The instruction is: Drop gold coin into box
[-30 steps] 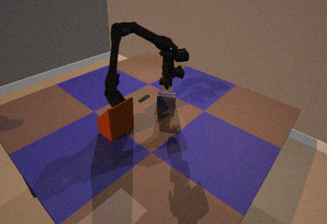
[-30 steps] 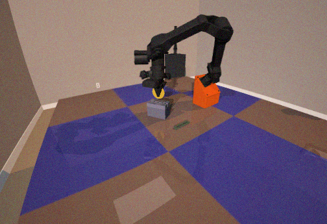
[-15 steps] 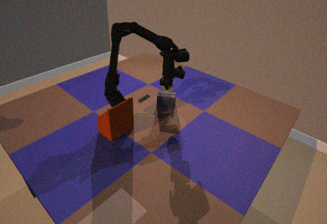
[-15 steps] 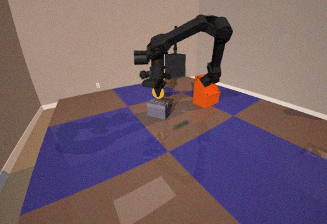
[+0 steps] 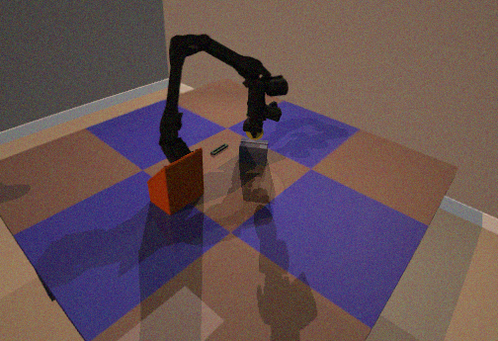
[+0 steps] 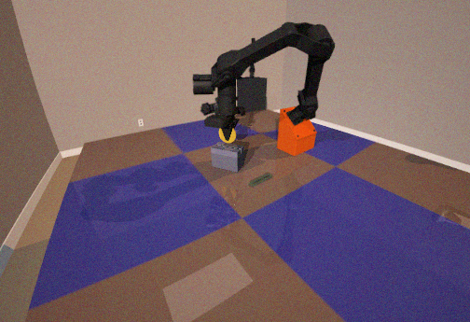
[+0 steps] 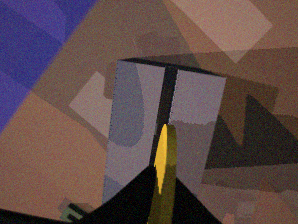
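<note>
The gold coin (image 5: 260, 135) (image 6: 232, 137) (image 7: 160, 157) is upright on its edge, held in my gripper (image 5: 254, 133) (image 6: 228, 135) (image 7: 156, 175), which is shut on it. Coin and fingertips are just above the lid of the closed grey box (image 5: 253, 154) (image 6: 225, 159) (image 7: 197, 100). In the wrist view the dark slot (image 7: 169, 90) runs ahead of the coin; the coin overlaps its near part, slightly to its right and at a slightly different angle. I cannot tell whether the coin touches the lid. The dark-green holder (image 5: 219, 149) (image 6: 260, 179) (image 7: 75, 212) is empty beside the box.
An orange block with a sloped face (image 5: 185, 185) (image 6: 297, 138) stands near the arm's base, apart from the box. A dark square panel (image 6: 252, 94) shows behind the arm in the exterior view. Shadows and pale patches lie across the checkered surface.
</note>
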Tool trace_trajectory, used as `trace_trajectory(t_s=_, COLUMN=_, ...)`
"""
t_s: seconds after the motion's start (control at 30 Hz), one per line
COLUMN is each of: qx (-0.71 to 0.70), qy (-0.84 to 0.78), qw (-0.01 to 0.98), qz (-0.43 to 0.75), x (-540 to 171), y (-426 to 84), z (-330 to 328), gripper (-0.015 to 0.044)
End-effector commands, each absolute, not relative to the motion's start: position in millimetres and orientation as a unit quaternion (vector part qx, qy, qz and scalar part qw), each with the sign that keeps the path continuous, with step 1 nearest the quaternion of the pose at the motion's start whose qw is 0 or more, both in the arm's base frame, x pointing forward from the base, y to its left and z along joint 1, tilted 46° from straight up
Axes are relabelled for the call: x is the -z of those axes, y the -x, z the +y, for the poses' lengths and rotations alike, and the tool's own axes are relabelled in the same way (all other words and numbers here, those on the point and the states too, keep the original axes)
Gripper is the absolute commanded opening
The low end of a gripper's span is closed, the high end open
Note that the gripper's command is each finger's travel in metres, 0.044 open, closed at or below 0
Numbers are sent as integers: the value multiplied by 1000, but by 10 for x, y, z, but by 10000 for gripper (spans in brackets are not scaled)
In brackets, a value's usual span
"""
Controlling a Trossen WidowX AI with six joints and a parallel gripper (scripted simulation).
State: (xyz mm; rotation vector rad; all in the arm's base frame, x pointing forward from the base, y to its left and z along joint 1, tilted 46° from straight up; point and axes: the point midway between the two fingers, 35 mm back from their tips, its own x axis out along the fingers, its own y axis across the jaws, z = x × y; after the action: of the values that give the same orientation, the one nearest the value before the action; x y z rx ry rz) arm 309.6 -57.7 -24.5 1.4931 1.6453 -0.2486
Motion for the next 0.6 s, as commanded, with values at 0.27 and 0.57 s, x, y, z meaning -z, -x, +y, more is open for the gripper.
trace_trajectory(t_s=0.27, qx=99, qy=-602, qw=436, qz=662, x=283, y=-3109, z=-528, gripper=0)
trace_trajectory(t_s=0.57, qx=100, qy=-602, qw=435, qz=662, x=312, y=-3107, z=-499, gripper=0)
